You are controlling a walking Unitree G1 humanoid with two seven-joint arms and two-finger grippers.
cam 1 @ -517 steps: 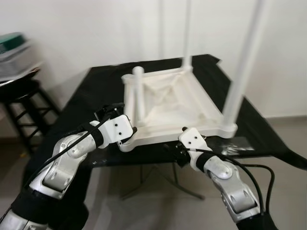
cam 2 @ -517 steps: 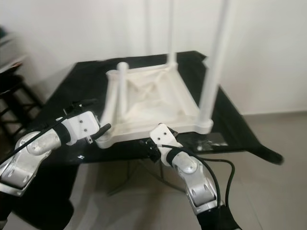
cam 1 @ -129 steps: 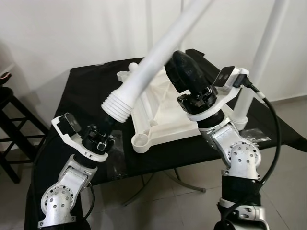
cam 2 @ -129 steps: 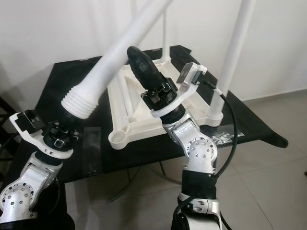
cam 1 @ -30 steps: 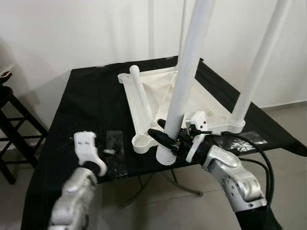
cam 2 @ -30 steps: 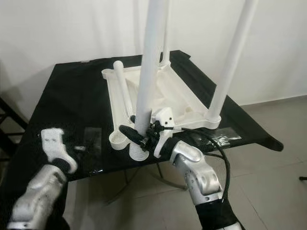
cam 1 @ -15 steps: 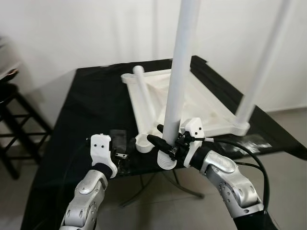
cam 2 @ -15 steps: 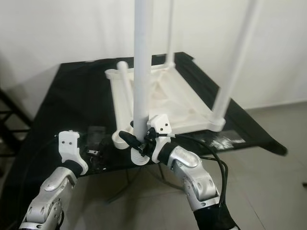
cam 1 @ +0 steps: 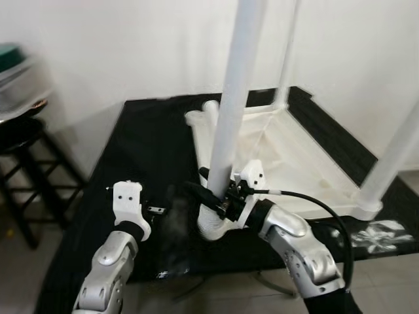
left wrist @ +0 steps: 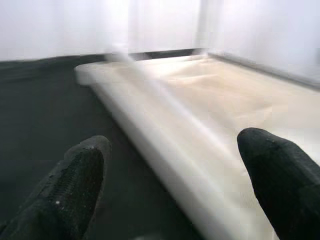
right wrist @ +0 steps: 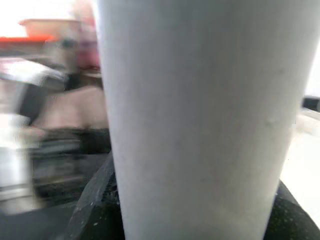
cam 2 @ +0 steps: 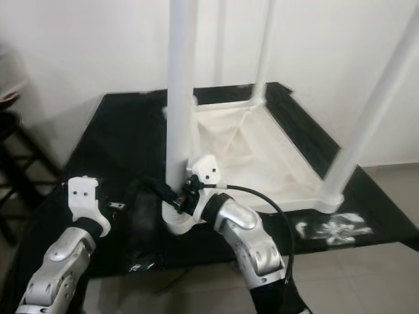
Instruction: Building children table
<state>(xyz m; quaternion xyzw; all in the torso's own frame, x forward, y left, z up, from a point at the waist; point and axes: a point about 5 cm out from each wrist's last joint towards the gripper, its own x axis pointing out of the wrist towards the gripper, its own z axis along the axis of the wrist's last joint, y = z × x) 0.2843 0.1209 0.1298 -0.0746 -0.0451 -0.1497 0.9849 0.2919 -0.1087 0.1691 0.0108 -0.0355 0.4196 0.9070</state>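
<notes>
the white table leg point(cam 1: 232, 98) stands nearly upright, its ribbed lower end at the near-left corner socket of the upturned white table top point(cam 1: 308, 157). the table top lies underside up on the black surface point(cam 1: 150, 144). the right tool point(cam 1: 213, 196) pinches the leg just above its ribbed end, one black finger on each side; in the right wrist view the leg point(right wrist: 200, 115) runs between the two fingers. two other legs stand fitted in the table top: one at the far corner point(cam 1: 288, 52), one at the near-right corner point(cam 1: 393, 157). a further loose leg point(cam 2: 190, 111) lies along the left edge of the table top, behind the held leg. the left tool point(left wrist: 165, 175) hovers over the surface just left of the table top, fingers point(left wrist: 75, 185) spread, holding nothing. a black stool point(cam 1: 26, 157) stands left of the surface.
</notes>
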